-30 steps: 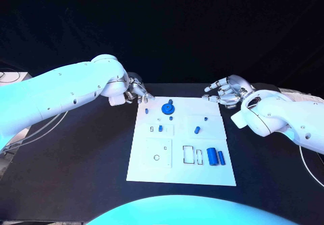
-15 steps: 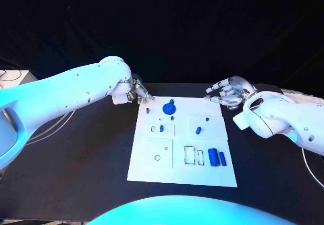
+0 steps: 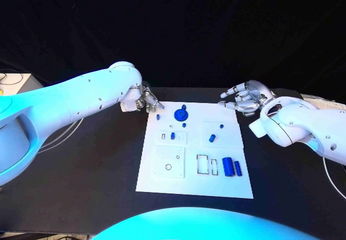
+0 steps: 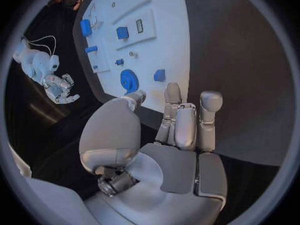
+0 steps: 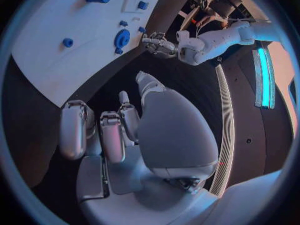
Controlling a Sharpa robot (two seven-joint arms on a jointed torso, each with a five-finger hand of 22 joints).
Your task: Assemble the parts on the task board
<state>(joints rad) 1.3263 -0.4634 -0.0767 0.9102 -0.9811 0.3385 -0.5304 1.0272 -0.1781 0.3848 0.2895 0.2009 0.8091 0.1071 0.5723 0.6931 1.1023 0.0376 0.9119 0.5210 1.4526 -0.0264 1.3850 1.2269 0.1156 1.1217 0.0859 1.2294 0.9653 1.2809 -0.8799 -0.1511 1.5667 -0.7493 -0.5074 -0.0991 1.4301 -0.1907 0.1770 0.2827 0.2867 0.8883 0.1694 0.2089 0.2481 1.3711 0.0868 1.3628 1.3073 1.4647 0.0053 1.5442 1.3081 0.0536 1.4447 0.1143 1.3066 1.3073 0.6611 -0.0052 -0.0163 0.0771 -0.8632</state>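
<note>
My arms [image 3: 79, 100] are white, my hands [image 3: 146, 100] silver. The table [image 3: 86, 165] is black. The board [image 3: 194, 185] on it is white, with black-outlined slots; its parts are blue, the round disc [image 3: 179, 115] at twelve o'clock included.
</note>
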